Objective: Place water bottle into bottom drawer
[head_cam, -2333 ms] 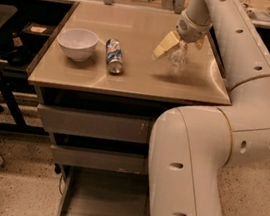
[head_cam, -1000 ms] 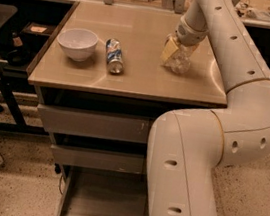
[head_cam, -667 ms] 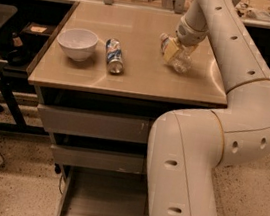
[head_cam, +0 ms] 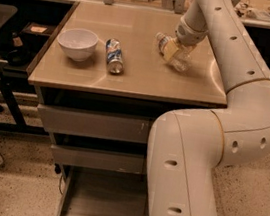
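The water bottle [head_cam: 181,61], clear and crinkled with a small cap, is at the right rear of the tan tabletop [head_cam: 134,77], lying with its cap to the back and to the left. My gripper [head_cam: 173,49] comes down from above, and its pale fingers are closed around the bottle's middle. The bottom drawer [head_cam: 106,197] is pulled open near the floor, under the two closed drawer fronts, and the tray looks empty. My large white arm hides the drawer's right part.
A blue-and-silver soda can [head_cam: 114,55] lies on its side left of the bottle. A white bowl [head_cam: 77,44] stands further left. Two closed grey drawer fronts [head_cam: 92,124] sit under the tabletop. A dark frame stands to the left.
The gripper came down over the lying bottle and closed on it. The bottle now lies with its cap to the back and to the left.
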### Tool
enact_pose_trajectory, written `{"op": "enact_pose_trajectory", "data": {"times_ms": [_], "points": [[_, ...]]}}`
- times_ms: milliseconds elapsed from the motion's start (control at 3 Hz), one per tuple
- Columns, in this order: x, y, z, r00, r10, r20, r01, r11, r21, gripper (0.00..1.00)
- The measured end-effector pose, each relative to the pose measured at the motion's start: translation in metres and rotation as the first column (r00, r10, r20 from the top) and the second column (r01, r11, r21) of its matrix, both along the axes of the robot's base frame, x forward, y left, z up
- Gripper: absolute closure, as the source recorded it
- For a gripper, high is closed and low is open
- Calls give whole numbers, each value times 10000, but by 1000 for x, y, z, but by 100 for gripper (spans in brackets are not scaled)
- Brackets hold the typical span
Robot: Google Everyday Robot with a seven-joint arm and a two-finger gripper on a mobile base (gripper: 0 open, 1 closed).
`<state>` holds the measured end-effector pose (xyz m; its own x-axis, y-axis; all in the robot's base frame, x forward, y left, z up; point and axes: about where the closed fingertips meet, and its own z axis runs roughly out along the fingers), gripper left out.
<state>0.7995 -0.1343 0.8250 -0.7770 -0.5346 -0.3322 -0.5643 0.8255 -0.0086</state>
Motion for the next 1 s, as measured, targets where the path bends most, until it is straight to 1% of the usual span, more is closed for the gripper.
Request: {"op": "enact_pose_trajectory", "data": {"times_ms": [333, 667, 1000], "points": [[-7, -15, 12, 9998, -111, 134, 107, 9996, 274, 100], [-22, -43, 21, 9983, -576, 89, 570, 9968, 566, 100], [-47, -66, 23, 9953, -949, -175, 960, 9924, 770, 100]]}}
